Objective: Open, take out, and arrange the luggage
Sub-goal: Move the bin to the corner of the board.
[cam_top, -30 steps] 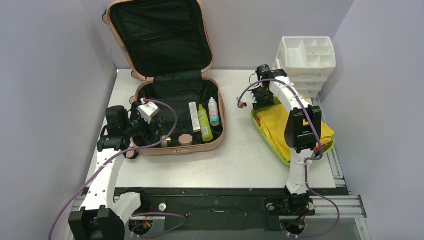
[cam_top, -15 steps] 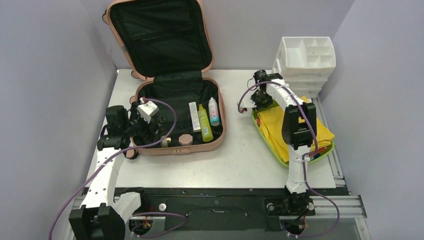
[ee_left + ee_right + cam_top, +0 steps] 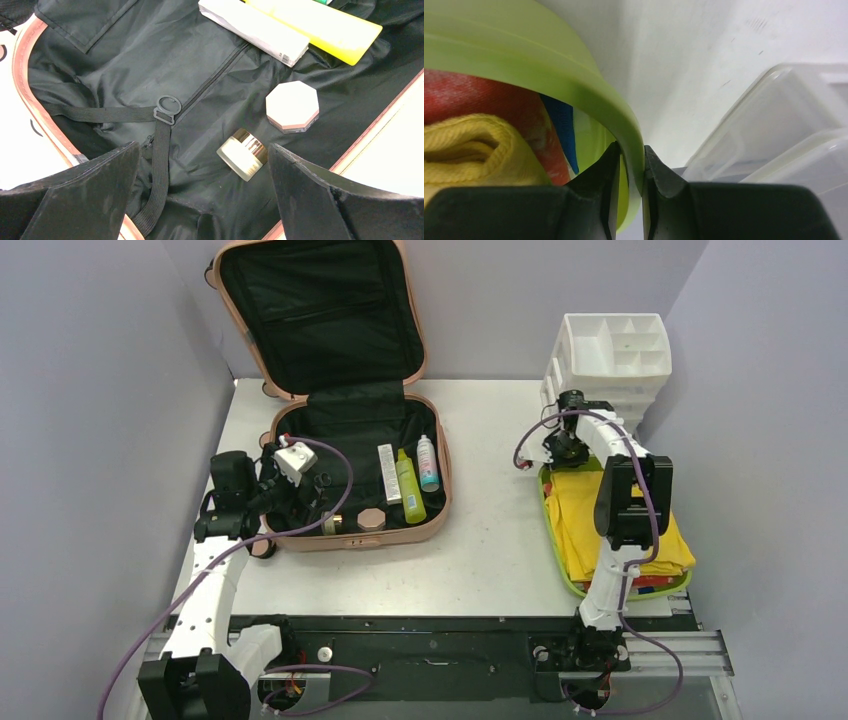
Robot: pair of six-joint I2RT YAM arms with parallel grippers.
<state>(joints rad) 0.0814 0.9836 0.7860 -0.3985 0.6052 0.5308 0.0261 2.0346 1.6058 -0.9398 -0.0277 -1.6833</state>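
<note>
At the far left of the bench, the luggage (image 3: pixel 350 538) is standing open, its lid leaning against the back wall, so the taking-out step is probably under way. The left claw (image 3: pixel 204 150) is hanging over the black lining with its jaws spread wide and holding nothing, and a small jar (image 3: pixel 242 154) is lying between them, with an octagonal compact (image 3: pixel 292 106) just beyond. Across the bench, the right claw (image 3: pixel 631 170) is pinching the rim of the lime-green tray (image 3: pixel 549 65), jaws narrowed onto the wall; it seems to be positioning the tray beside the white organizer (image 3: pixel 612 350). Next, the left claw is likely needing to drop squarely over the jar and close without snagging the strap. A yellow cloth (image 3: pixel 610 520) is covering most of the tray, red and blue fabric is showing only as slivers, and the clear plastic beside the rim is looking too blurred to identify.
</note>
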